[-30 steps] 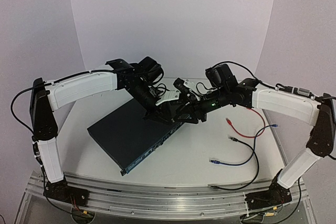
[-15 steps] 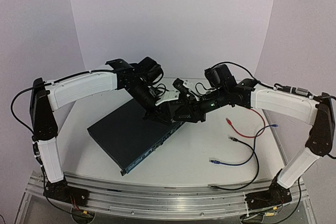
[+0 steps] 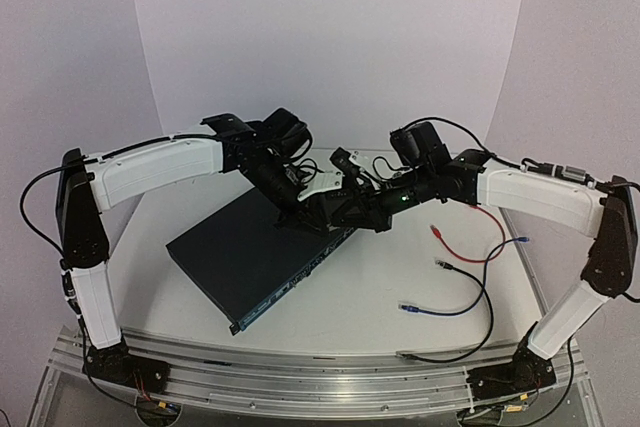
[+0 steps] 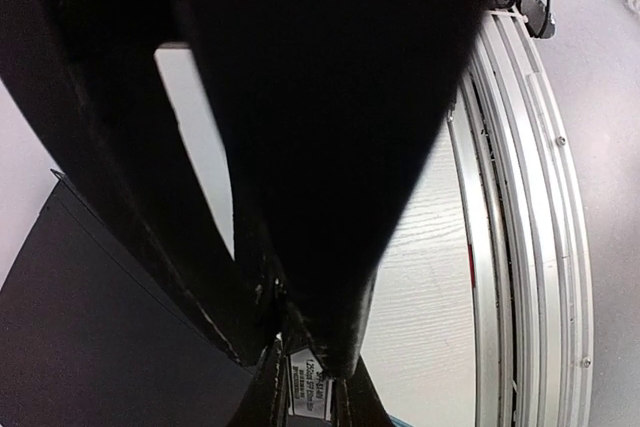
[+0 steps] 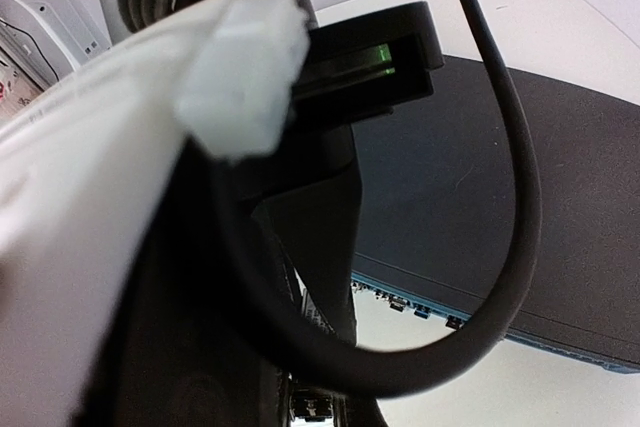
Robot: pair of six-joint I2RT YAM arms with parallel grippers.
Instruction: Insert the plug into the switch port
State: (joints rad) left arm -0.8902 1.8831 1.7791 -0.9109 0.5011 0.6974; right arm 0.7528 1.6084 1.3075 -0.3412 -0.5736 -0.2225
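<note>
The switch (image 3: 245, 257) is a flat dark navy box lying at an angle on the white table; its port row faces front right (image 5: 420, 307). It also shows in the left wrist view (image 4: 90, 347). My left gripper (image 3: 305, 212) is over the switch's far right corner, shut on the plug (image 4: 310, 387), a small metal module with a white label. My right gripper (image 3: 345, 217) meets it there. The plug's metal end (image 5: 315, 409) sits between the right fingers, which stand close on both sides. I cannot tell whether they grip it.
Loose cables lie on the table's right side: a red one (image 3: 460, 242), a black one (image 3: 470, 297) and a blue one (image 3: 440, 309). Aluminium rails (image 3: 300, 377) run along the front edge. A black cable loop (image 5: 520, 197) hangs across the right wrist view.
My right gripper has closed. The left arm and the switch have stayed put.
</note>
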